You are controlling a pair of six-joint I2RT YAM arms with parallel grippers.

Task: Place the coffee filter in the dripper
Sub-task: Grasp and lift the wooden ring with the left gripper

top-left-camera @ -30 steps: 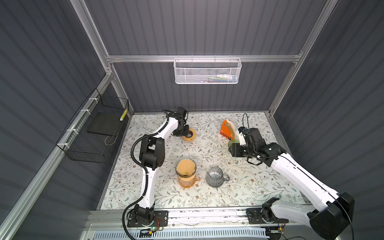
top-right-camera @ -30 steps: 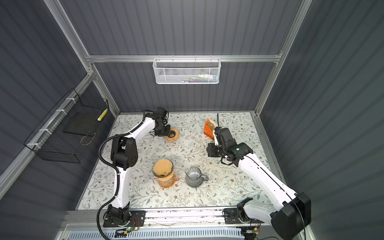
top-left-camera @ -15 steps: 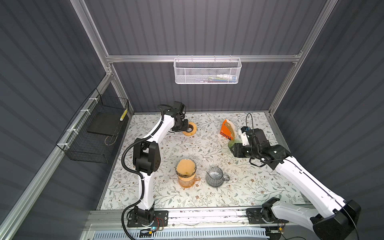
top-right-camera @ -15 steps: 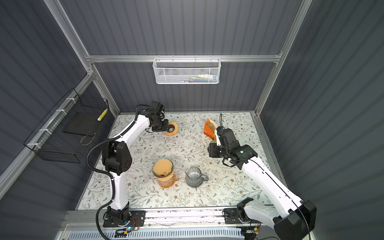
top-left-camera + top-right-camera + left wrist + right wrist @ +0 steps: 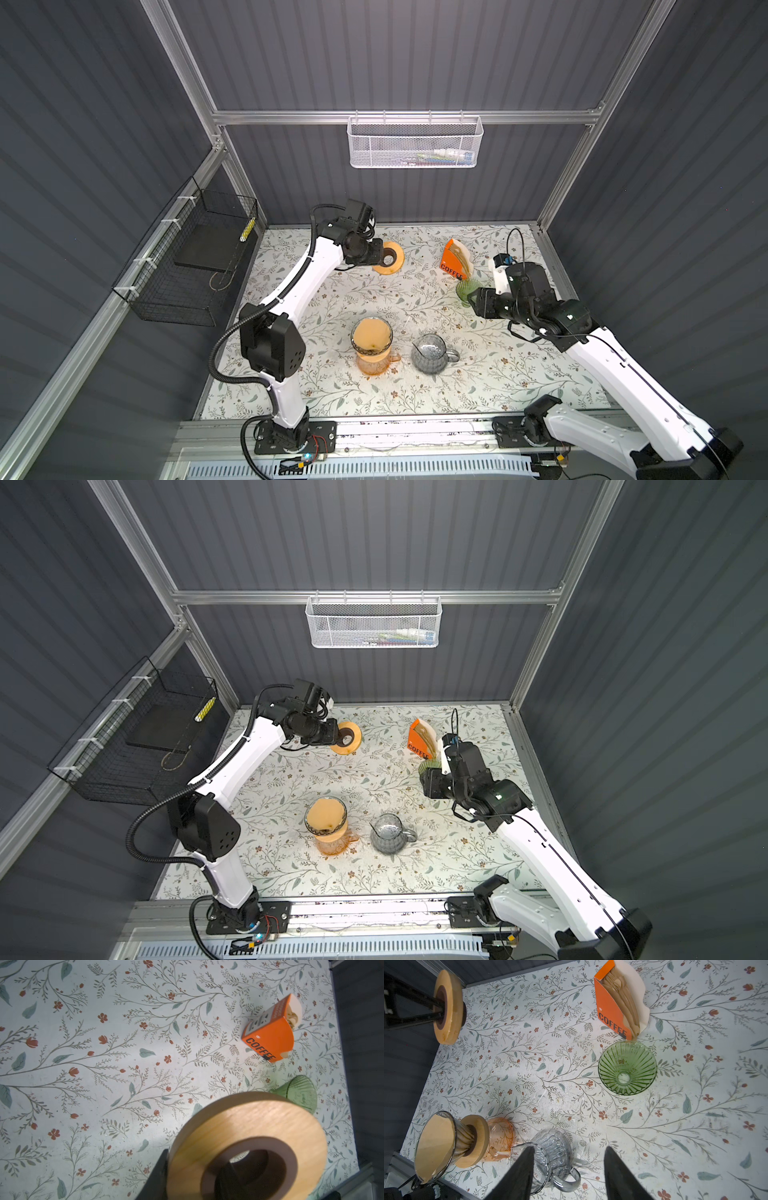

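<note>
Wooden ring (image 5: 398, 254) clamped in left jaws; right jaws apart and empty near green dripper (image 5: 627, 1068)

In both top views the tips of the left tool (image 5: 385, 259) are lost at the hole of the wooden ring (image 5: 397, 249), and the right tool (image 5: 471, 299) covers the near right side of the green dripper (image 5: 464, 286). In the left wrist view the ring is blurred, cut off at the picture's edge, and hides part of the dripper. In the right wrist view the right tool's fingers (image 5: 618, 1172) run off the edge and cover part of the grey jug (image 5: 552, 1147). What lies in the white basket (image 5: 374, 145) is too small to tell.
</note>
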